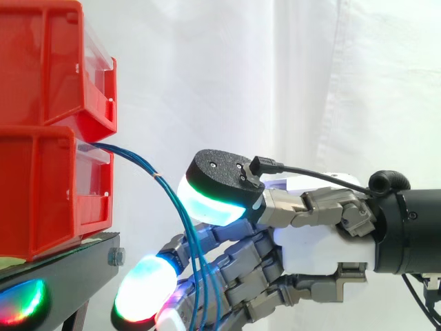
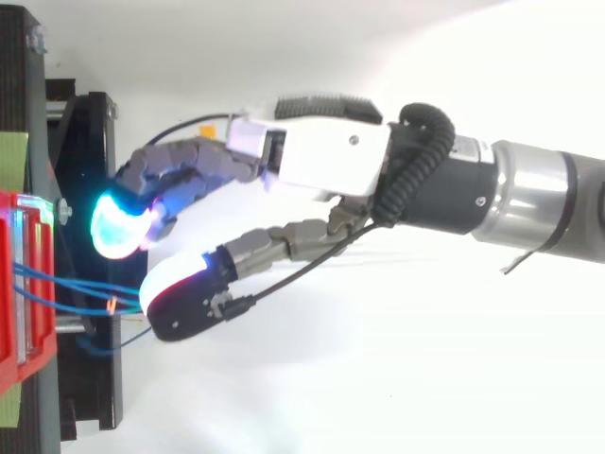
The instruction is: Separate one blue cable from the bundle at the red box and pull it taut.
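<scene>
The blue cables are found as a bundle issuing from the front of the lower red bin. From there they arc out past the stand's right edge and hang down slack. A small pale band is seen around the bundle just beyond the bin. No single cable is set apart from the rest, and none is drawn taut.

The hand is placed just right of the stand, level with the lower bin. Its fingers are loosely bent and spread well apart from the thumb, and nothing is pinched between them. The thumb pad lies just right of the bundle. The other fingertips lie below it, with the cables hanging across them on the camera side. In the top view the cables run up to the tip of the thumb pad; contact there cannot be confirmed.

A second red bin is stacked on the lower one, and both are carried by the black stand. A bolt is noted at the stand's right edge, and a green strip at its left edge in the top view. A white curtain hangs behind.

The cables' lower ends are cut off by the bottom of the side view. Their origin inside the bin is hidden. The source of a many-coloured glow low on the stand cannot be made out.
</scene>
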`<act>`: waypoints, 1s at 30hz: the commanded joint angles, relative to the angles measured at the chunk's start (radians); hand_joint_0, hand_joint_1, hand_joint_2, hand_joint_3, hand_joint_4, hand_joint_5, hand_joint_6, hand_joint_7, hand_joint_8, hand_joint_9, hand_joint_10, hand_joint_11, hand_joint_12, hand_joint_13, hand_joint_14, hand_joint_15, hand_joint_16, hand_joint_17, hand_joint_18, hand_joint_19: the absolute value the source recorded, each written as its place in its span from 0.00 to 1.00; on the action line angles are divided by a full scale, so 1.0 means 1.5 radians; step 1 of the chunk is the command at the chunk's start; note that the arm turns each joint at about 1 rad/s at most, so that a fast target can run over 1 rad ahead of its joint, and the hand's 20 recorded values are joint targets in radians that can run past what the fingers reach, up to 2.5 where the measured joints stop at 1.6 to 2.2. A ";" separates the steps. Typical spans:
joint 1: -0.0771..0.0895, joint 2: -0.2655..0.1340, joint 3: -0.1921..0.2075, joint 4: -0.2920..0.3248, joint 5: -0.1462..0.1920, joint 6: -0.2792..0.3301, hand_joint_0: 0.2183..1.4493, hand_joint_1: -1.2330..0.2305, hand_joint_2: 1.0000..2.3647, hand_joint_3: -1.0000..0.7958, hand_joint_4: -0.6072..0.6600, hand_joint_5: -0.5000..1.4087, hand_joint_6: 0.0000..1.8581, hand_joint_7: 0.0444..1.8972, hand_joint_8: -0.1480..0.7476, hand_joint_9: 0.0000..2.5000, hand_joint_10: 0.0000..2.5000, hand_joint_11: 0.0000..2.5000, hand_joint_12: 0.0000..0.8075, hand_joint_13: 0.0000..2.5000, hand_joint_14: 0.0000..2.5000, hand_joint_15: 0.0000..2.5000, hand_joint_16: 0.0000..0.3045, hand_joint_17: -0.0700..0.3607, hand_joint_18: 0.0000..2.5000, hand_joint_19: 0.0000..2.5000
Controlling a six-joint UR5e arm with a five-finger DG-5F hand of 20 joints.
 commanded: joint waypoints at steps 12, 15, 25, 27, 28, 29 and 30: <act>-0.002 -0.004 0.003 0.042 -0.078 0.073 0.21 0.53 0.00 0.28 0.75 0.17 0.27 0.54 0.57 0.28 0.00 0.22 0.50 0.24 0.00 0.14 0.18 0.45 0.20 0.23; -0.004 -0.004 0.003 0.054 -0.094 0.076 0.21 0.53 0.00 0.28 0.75 0.17 0.27 0.54 0.57 0.29 0.01 0.22 0.50 0.24 0.00 0.15 0.18 0.45 0.21 0.23; -0.010 -0.004 0.003 0.061 -0.116 0.123 0.28 0.43 0.00 0.28 0.72 0.18 0.27 0.58 0.54 0.30 0.01 0.24 0.47 0.26 0.01 0.15 0.17 0.43 0.23 0.24; -0.011 -0.004 0.003 0.061 -0.116 0.127 0.29 0.41 0.00 0.29 0.72 0.18 0.27 0.59 0.55 0.30 0.01 0.24 0.46 0.26 0.01 0.16 0.17 0.43 0.24 0.24; -0.014 -0.003 0.003 0.063 -0.116 0.135 0.30 0.41 0.00 0.30 0.71 0.18 0.27 0.59 0.55 0.31 0.01 0.25 0.46 0.26 0.01 0.15 0.16 0.42 0.24 0.24; -0.014 -0.003 0.003 0.063 -0.116 0.135 0.30 0.40 0.00 0.30 0.71 0.18 0.27 0.60 0.55 0.31 0.01 0.25 0.46 0.27 0.01 0.16 0.16 0.42 0.24 0.24; -0.015 -0.004 0.003 0.065 -0.118 0.135 0.30 0.40 0.00 0.31 0.71 0.18 0.27 0.60 0.54 0.31 0.01 0.25 0.46 0.27 0.01 0.16 0.16 0.42 0.24 0.24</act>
